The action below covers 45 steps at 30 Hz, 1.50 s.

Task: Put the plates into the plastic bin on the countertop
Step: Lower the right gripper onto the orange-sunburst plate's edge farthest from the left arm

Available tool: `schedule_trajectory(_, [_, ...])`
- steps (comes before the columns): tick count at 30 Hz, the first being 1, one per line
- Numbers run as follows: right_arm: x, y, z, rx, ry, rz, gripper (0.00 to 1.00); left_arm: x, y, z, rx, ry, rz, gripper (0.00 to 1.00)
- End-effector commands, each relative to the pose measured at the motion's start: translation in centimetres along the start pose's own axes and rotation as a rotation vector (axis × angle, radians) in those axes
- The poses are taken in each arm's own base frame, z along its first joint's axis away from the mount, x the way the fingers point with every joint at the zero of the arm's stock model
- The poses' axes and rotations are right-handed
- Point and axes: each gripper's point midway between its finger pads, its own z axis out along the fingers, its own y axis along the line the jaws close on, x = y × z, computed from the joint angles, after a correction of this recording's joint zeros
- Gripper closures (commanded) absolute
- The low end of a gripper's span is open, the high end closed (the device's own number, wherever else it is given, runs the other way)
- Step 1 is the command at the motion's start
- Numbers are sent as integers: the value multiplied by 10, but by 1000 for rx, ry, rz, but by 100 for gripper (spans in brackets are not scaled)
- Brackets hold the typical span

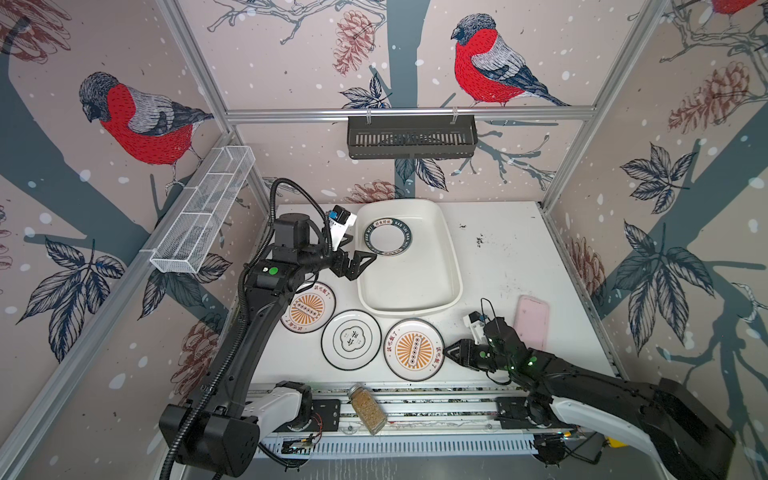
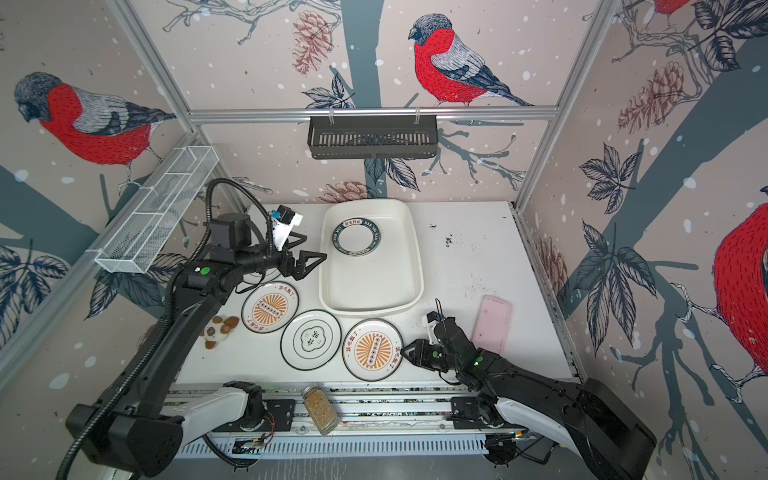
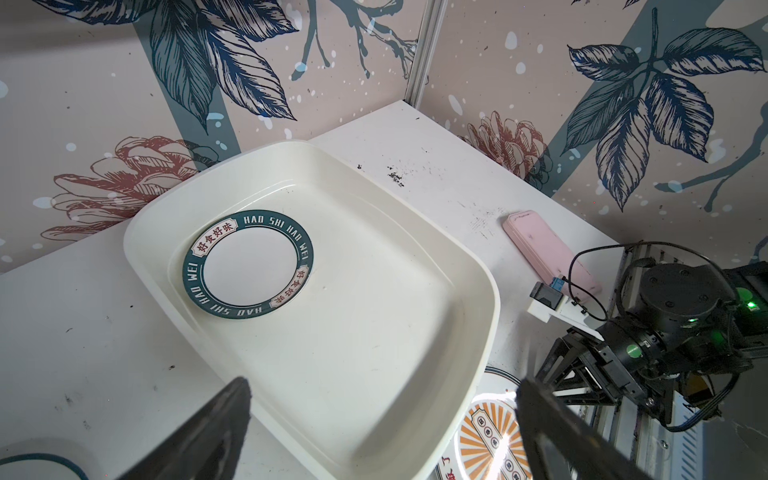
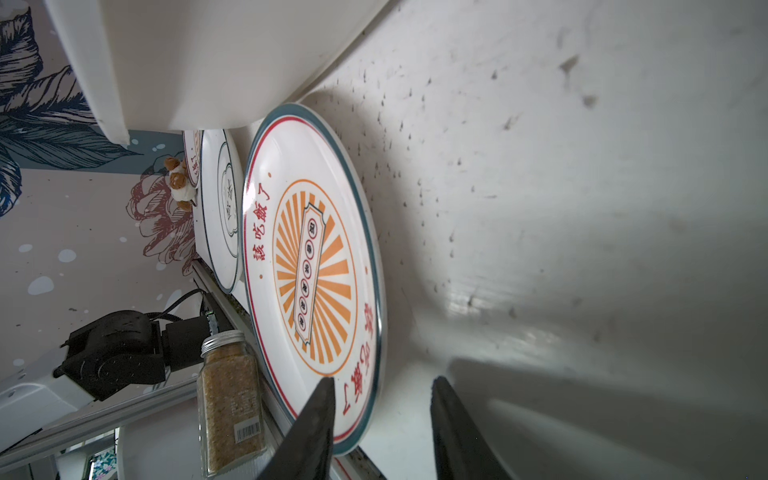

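Observation:
The plastic bin [image 1: 409,278] [image 2: 370,286] [image 3: 374,332] holds one green-lettered plate [image 1: 388,236] [image 3: 247,264]. In front of it, three plates lie on the countertop [image 1: 498,266]: a sunburst plate [image 1: 309,309] partly under my left arm, a cloud-emblem plate [image 1: 351,340], and a second sunburst plate [image 1: 414,350] [image 4: 316,257]. My left gripper [image 1: 361,248] [image 2: 314,246] [image 3: 382,384] hangs open and empty over the bin's left rim. My right gripper [image 1: 445,351] [image 2: 403,353] [image 4: 382,382] is open, its fingers straddling the right-hand sunburst plate's rim with gaps still showing.
A pink rounded rectangle [image 1: 532,322] lies right of my right gripper. A spice jar [image 1: 368,409] rests on the front rails and a small plush toy [image 2: 218,330] sits at the left. A wire basket [image 1: 203,216] and black rack [image 1: 411,137] hang on the walls.

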Motion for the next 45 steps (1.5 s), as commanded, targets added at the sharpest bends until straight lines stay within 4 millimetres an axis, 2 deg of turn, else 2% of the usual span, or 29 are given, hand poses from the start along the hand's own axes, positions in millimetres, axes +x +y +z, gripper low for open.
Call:
schedule_trajectory(1, [-6, 12, 2, -47, -16, -12, 61, -8, -3, -1, 15, -33, 14, 2])
schedule_trajectory(26, [-10, 2, 20, 9, 3, 15, 70, -5, -6, -1, 26, -40, 14, 2])
schedule_trajectory(39, [-11, -9, 21, 70, -5, 23, 75, -4, -7, 0, 38, -44, 5, 2])
schedule_trajectory(45, [-11, -12, 22, 83, -8, 28, 74, -3, -7, -1, 36, -46, 5, 2])
